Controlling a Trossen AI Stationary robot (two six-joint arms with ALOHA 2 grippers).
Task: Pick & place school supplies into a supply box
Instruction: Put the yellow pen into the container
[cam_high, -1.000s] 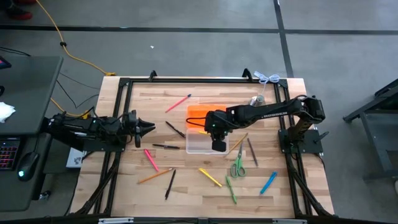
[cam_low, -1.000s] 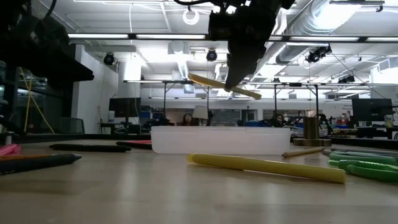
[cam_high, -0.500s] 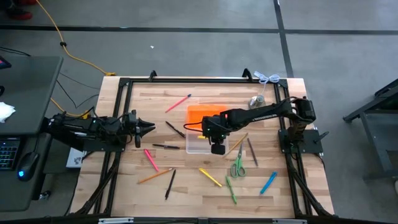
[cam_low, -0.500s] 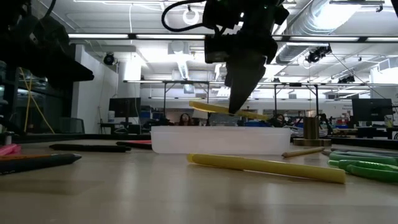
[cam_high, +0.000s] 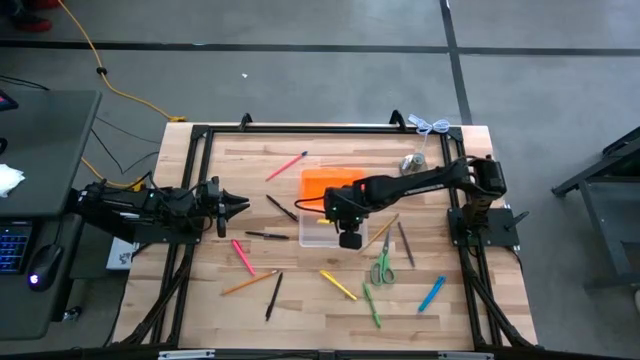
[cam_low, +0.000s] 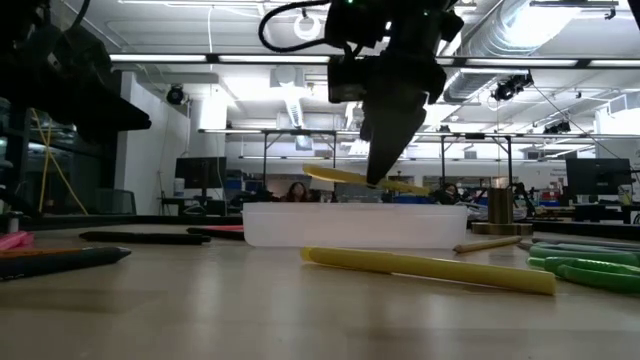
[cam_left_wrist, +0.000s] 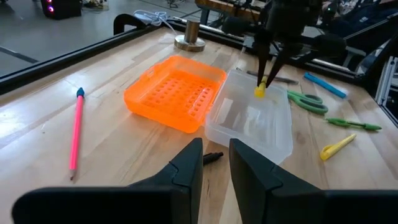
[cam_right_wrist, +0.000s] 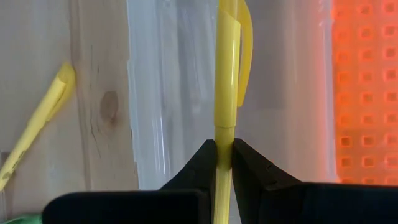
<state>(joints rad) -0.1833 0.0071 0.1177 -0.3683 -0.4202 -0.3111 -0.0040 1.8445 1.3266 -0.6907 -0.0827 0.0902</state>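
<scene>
Supply box (cam_high: 322, 231), frame centre in the high view: a clear tray on the tabletop (cam_high: 460, 300), its orange lid (cam_high: 325, 184) hinged open and lying flat just above it. The right pincer (cam_low: 378, 172) hangs over the tray, shut on a yellow pen (cam_low: 365, 179); in the low view the pen lies nearly level, a little above the tray's rim and not touching it. The right wrist view shows the pen (cam_right_wrist: 225, 93) nipped between the two dark fingers (cam_right_wrist: 202, 165), running along the tray's length.

Loose supplies surround the box. A second yellow pen (cam_high: 338, 285) lies below it; green scissors (cam_high: 382, 268) and a green pen (cam_high: 372, 306) sit lower right; a blue pen (cam_high: 431, 294) lies farther right. A pink pencil (cam_high: 286, 166) rests upper left of the lid, black pens (cam_high: 267, 236) lie left of the tray, and a pink marker (cam_high: 243, 257) and an orange pencil (cam_high: 249, 283) lie lower left.

The left pincer (cam_high: 238, 204) waits at the tabletop's left edge, well apart from the box, fingers slightly parted and holding nothing.
</scene>
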